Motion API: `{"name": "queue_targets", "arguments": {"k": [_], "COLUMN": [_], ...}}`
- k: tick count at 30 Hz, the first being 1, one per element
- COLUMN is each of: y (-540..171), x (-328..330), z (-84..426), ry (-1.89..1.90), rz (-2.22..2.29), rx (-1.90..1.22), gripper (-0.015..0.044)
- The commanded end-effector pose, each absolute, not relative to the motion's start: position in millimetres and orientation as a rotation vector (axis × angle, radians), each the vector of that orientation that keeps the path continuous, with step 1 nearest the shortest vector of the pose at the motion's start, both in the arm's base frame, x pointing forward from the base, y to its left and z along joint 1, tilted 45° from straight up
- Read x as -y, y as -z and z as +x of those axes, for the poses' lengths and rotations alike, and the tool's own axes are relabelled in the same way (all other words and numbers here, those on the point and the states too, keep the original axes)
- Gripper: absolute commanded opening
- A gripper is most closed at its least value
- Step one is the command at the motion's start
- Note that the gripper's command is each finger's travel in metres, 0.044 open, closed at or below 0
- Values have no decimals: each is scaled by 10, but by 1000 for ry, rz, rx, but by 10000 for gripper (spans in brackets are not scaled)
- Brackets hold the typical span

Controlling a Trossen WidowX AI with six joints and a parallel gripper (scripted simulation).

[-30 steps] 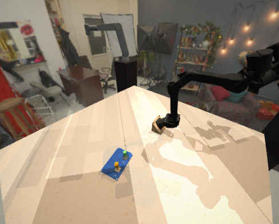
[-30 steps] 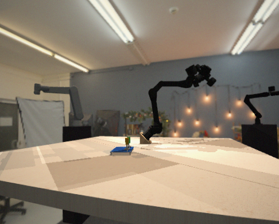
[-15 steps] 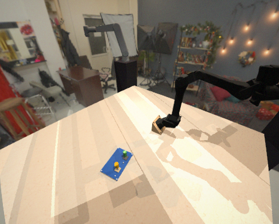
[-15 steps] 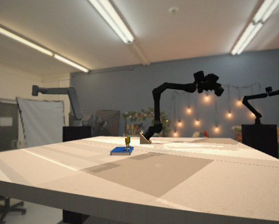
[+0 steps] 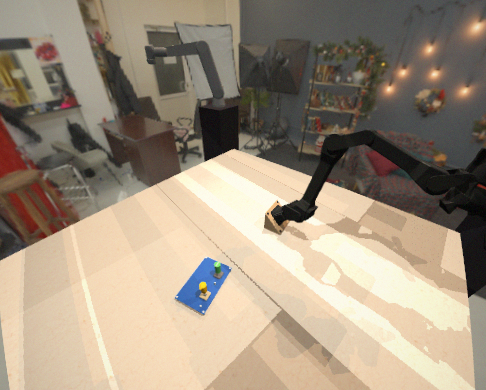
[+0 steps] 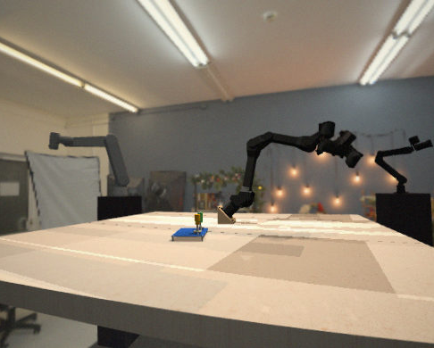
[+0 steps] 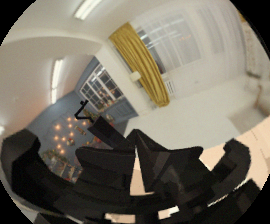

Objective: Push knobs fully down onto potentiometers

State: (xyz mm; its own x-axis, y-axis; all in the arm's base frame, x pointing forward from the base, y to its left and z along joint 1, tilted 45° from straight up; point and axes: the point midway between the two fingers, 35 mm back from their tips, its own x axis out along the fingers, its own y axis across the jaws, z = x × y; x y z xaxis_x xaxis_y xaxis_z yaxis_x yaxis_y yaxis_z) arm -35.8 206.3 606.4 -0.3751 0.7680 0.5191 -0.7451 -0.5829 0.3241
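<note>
The blue circuit board [image 5: 193, 290] [image 6: 182, 232] stands on short legs on the table. The green knob [image 5: 217, 267] [image 6: 201, 216] stands upright above a grey potentiometer [image 5: 218, 275]. The yellow knob [image 5: 203, 286] [image 6: 197, 219] stands upright above a tan potentiometer [image 5: 204, 296]; narrow shaft shows below it. Whether the green knob touches its potentiometer is too small to tell. My gripper [image 7: 135, 131] is shut and empty, its two fingertips together in the wrist view. It is held high and far to the right of the board in the top and exterior views, touching neither knob.
My arm [image 5: 319, 175] [image 6: 250, 171] rises from a wedge-shaped base [image 5: 274, 222] [image 6: 226, 217] on the table, behind and right of the board. The table's front edge [image 6: 208, 319] shows in the exterior view. Other arms stand on black pedestals [image 5: 219, 127] [image 6: 404, 216] beyond the table.
</note>
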Motion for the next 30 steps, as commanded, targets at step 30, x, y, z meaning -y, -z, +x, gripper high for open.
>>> {"name": "queue_targets", "arguments": {"k": [30], "y": [-4181], "x": [-3087], "z": [2310], "ry": [-1245], "rz": [300], "rx": [-402], "gripper": [0]}}
